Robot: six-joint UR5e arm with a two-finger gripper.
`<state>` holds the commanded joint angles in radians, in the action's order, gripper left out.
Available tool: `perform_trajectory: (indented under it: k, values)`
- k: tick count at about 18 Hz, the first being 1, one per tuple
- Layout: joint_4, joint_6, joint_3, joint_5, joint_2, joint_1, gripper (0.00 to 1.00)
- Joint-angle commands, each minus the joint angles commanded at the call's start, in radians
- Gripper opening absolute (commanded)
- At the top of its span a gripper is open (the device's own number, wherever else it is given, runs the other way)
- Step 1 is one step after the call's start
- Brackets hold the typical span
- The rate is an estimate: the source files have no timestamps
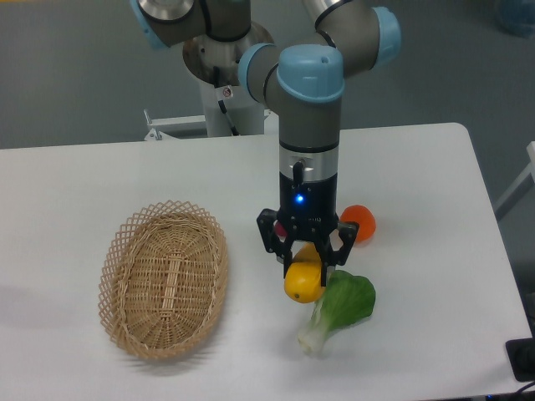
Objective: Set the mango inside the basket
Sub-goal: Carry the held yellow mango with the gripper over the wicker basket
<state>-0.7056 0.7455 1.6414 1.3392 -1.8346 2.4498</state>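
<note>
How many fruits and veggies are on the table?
4 show. The mango sits between the gripper fingers, the round orange fruit and a small red one lie behind the gripper, and the leafy green vegetable lies in front. The arm may hide another.

gripper slanting down, fingers (pixel 288 257) seemingly closed around something.

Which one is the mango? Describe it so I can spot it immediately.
Look right of the basket, directly under the gripper. The mango is the yellow-orange oblong fruit between the fingers. The larger fruit behind is round and reddish-orange; the vegetable beside it is leafy green.
</note>
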Motion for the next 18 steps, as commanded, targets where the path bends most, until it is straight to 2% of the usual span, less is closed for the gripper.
perform_trajectory:
  k: [7,9,13,18]
  values:
    - [0.0,-0.008,0.015,0.002,0.005,-0.008,0.44]
    - [0.0,-0.046,0.015,0.002,0.006,-0.014,0.44]
    - [-0.005,-0.118,0.018,0.021,0.003,-0.07,0.44]
    - [-0.005,-0.227,0.073,0.144,0.005,-0.185,0.44]
